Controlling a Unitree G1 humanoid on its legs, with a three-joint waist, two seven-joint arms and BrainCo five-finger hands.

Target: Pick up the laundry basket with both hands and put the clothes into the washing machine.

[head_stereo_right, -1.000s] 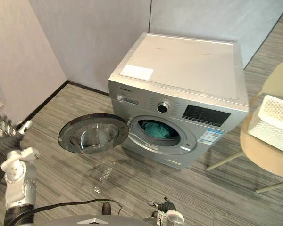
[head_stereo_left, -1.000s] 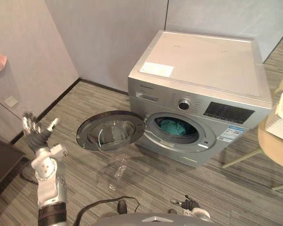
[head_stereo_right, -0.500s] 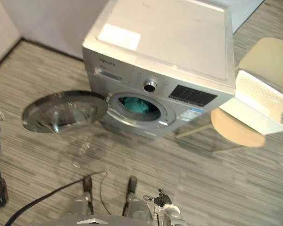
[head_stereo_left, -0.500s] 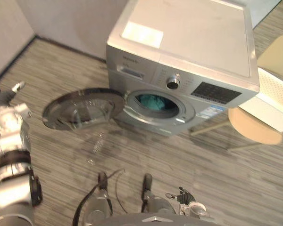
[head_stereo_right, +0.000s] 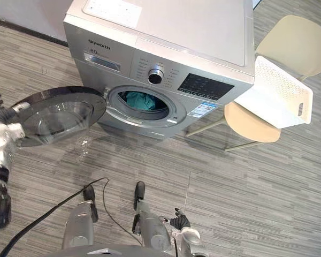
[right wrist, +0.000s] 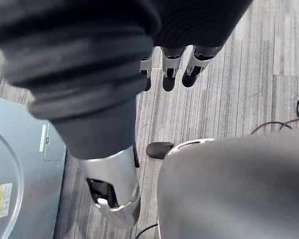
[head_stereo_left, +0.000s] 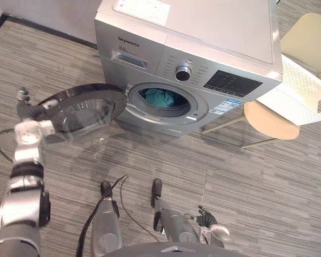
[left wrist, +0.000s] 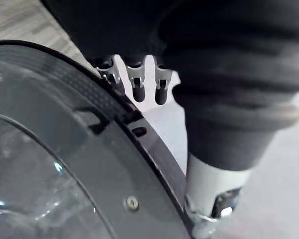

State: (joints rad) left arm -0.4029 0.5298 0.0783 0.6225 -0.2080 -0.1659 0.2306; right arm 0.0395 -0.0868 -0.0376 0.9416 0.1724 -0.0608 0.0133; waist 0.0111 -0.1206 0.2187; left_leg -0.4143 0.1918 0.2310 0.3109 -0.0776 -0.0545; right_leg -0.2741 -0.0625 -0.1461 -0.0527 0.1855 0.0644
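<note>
The washer (head_stereo_left: pixel 214 32) sits at upper centre, its door (head_stereo_left: pixel 83 110) swung open to the left, with teal clothes (head_stereo_left: pixel 161 98) in the drum. The white basket (head_stereo_left: pixel 302 91) rests on a chair (head_stereo_left: pixel 270 120) at upper right (no hand near it). The left hand (head_stereo_left: pixel 28 107) is at the door's left rim, fingers (left wrist: pixel 136 83) loosely extended, grasping nothing. The right hand (head_stereo_left: pixel 206 218) hangs at bottom centre, fingers (right wrist: pixel 168 74) relaxed and empty.
</note>
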